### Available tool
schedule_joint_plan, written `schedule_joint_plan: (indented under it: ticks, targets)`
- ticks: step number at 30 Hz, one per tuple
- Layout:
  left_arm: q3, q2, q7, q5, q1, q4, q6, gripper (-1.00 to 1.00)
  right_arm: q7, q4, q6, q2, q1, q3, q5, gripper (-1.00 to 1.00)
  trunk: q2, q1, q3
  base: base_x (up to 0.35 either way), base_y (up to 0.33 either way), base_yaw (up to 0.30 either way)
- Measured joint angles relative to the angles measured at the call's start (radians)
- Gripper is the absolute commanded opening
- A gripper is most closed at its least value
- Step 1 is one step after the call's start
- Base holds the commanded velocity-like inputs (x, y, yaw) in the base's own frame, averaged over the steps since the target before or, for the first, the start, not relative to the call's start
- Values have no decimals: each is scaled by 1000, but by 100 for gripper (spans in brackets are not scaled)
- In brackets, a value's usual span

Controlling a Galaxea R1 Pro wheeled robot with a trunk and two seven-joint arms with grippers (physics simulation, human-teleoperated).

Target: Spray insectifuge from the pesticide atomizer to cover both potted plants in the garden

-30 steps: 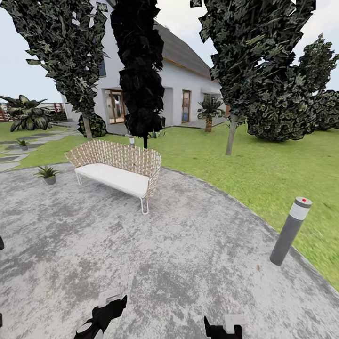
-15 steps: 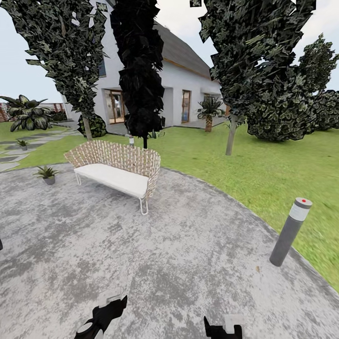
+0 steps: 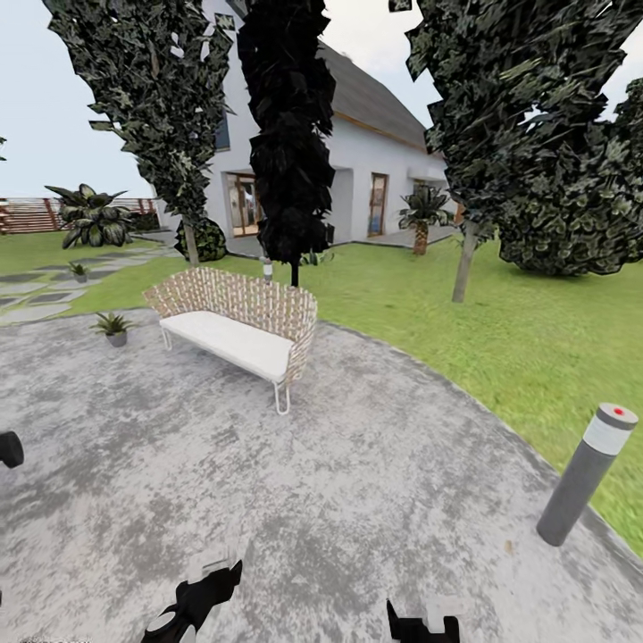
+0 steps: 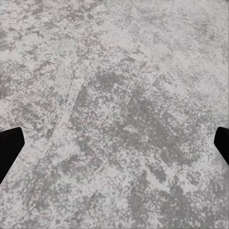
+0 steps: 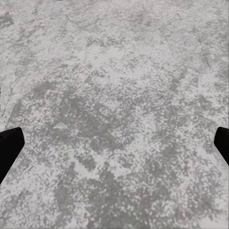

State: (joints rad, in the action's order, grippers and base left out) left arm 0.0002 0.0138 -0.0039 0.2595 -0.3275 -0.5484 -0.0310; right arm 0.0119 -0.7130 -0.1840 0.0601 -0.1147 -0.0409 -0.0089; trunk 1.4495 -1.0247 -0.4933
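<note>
Two potted plants stand low at the left. One potted plant [image 3: 113, 325] sits on the grey paving [image 3: 357, 482] just left of the bench. The other potted plant [image 3: 79, 269] is farther off among the stepping stones. The pesticide atomizer just shows at the far left edge. My left gripper [image 3: 198, 597] and right gripper [image 3: 420, 625] hang low at the picture's bottom edge above the paving. The wrist views show each of them, left gripper [image 4: 114, 143] and right gripper [image 5: 114, 143], open with only bare paving between the black fingertips.
A wicker bench with a white seat [image 3: 239, 330] stands ahead on the paving. A grey bollard lamp [image 3: 585, 473] rises at the right edge of the paving. Trees [image 3: 290, 134], lawn [image 3: 500, 330] and the white house [image 3: 375, 179] lie beyond. A brown fence [image 3: 31, 214] runs far left.
The whole head view has shifted right and slightly down, so the camera has turned left. Both arms keep their place in the picture.
</note>
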Motion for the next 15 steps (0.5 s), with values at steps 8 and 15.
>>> schedule_joint_plan:
  ticks: [8,15]
  targets:
    - [0,1,1,0,0,0,0,100,0,0,0,0,0,0,1,100,0,0,1,232,-259,281]
    - [0,1,2,1,0,0,1,100,0,0,0,0,0,0,1,100,0,0,1,215,-292,264]
